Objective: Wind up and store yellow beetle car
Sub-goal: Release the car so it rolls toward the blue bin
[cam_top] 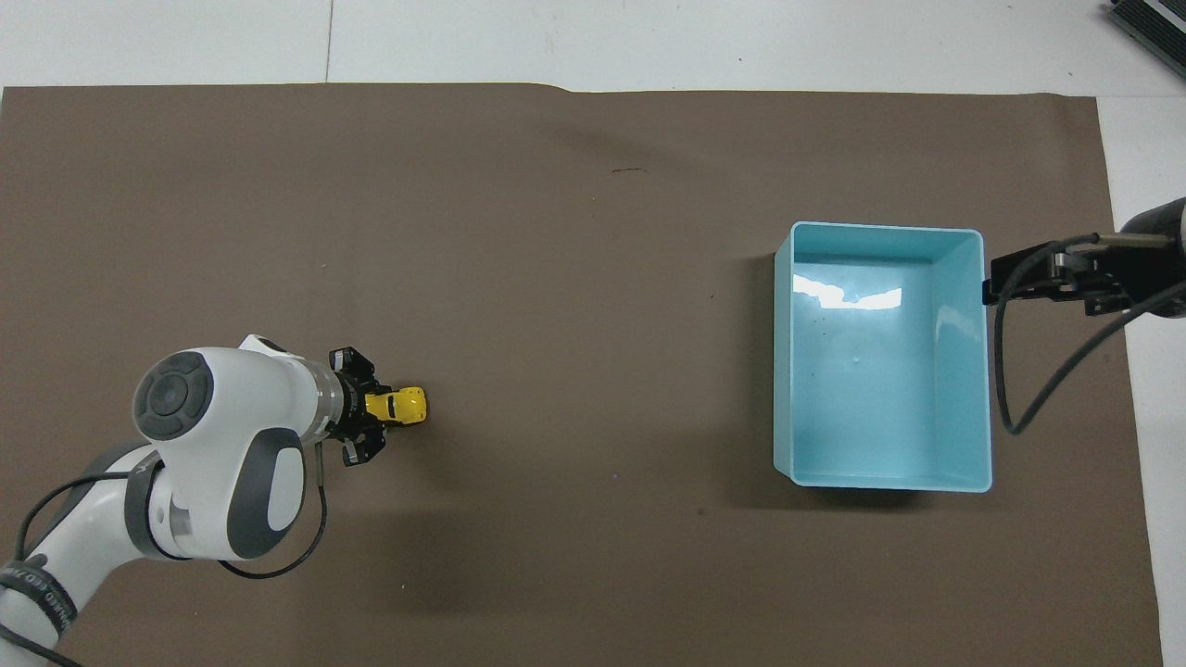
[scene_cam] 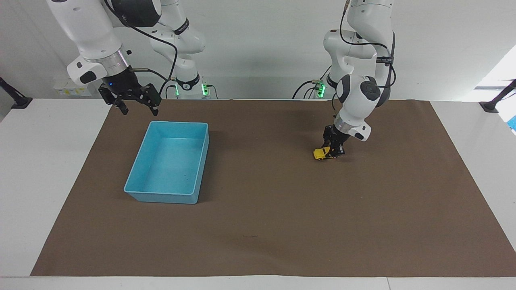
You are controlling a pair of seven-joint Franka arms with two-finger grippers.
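Note:
The yellow beetle car [scene_cam: 321,153] [cam_top: 400,406] rests on the brown mat toward the left arm's end of the table, its nose pointing toward the blue bin. My left gripper [scene_cam: 333,151] [cam_top: 375,410] is shut on the car's rear half, coming down at a slant. The right gripper [scene_cam: 136,107] hangs open above the mat beside the blue bin's [scene_cam: 171,196] [cam_top: 788,371] outer long side, holding nothing; in the overhead view the right gripper [cam_top: 1001,278] shows at the bin's edge. The bin has nothing in it.
The brown mat [scene_cam: 274,225] covers most of the white table. The bin stands toward the right arm's end. Black clamps [scene_cam: 494,105] sit at the table's corners near the robots.

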